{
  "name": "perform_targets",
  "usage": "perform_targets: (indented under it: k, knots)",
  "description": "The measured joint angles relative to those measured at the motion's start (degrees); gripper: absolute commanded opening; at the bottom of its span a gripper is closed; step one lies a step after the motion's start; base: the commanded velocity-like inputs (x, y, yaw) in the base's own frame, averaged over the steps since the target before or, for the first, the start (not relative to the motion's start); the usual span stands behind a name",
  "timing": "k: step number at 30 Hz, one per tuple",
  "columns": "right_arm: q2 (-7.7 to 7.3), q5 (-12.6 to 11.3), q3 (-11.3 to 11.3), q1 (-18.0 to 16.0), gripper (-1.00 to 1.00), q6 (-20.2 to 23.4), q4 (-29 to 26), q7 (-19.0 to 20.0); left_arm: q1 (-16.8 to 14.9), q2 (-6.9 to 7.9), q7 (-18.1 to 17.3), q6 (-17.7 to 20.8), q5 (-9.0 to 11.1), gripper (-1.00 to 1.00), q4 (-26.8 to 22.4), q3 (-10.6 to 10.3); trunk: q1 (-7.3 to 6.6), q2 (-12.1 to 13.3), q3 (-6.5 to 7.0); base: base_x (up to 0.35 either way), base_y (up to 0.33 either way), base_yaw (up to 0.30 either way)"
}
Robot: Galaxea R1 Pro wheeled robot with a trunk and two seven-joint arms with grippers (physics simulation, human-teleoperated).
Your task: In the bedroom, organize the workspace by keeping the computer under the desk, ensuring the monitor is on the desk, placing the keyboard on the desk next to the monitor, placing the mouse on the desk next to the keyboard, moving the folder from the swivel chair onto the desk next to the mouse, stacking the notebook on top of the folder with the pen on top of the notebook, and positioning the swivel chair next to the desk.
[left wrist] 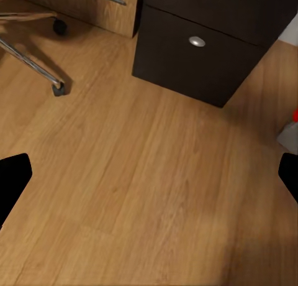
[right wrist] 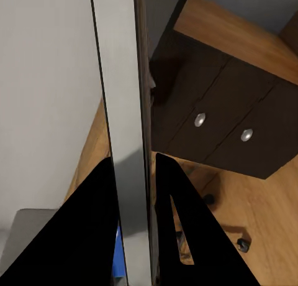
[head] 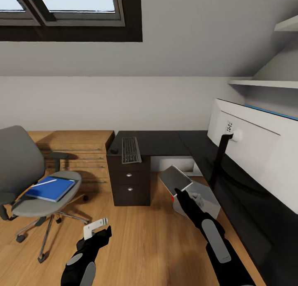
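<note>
My right gripper (head: 181, 193) is shut on a thin, flat grey panel in front of the grey computer case (head: 176, 178), which sits tilted on the floor by the dark desk (head: 165, 142). The right wrist view shows the panel (right wrist: 121, 81) between the fingers (right wrist: 167, 193). A keyboard (head: 131, 149) and a small mouse (head: 114, 150) lie on the desk. The white-backed monitor (head: 256, 145) stands on its right wing. The grey swivel chair (head: 25, 170) at left carries a blue folder stack (head: 51, 188) with a pen (head: 44, 182). My left gripper (head: 99, 232) hangs open over bare floor.
The desk's drawer unit (head: 130, 180) stands on the floor between both arms, with a wooden dresser (head: 78, 153) behind the chair. Wall shelves (head: 265, 83) hang above the monitor. The chair's wheeled base (left wrist: 37, 56) spreads near my left gripper (left wrist: 152, 174).
</note>
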Motion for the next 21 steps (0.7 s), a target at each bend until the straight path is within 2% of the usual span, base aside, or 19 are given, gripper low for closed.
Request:
perform_targets:
  k: [17,19,21]
  knots:
    - [-0.19,-0.3,0.0,0.1,-1.00,0.2,0.0,0.2,0.0,0.00,0.0,0.0,-0.1,1.00,0.0,-0.2,0.00,0.0,0.00,0.321,0.015,0.000]
    - [-0.09,-0.6,0.0,0.1,-1.00,0.2,0.0,0.2,0.0,0.00,0.0,0.0,-0.1,1.00,0.0,-0.2,0.00,0.0,0.00,0.321,0.000,0.000]
    - [0.00,-1.9,0.0,0.1,-1.00,0.2,0.0,0.4,0.0,0.00,0.0,0.0,-0.1,1.00,0.0,-0.2,0.00,0.0,0.00,0.321,0.000,0.000]
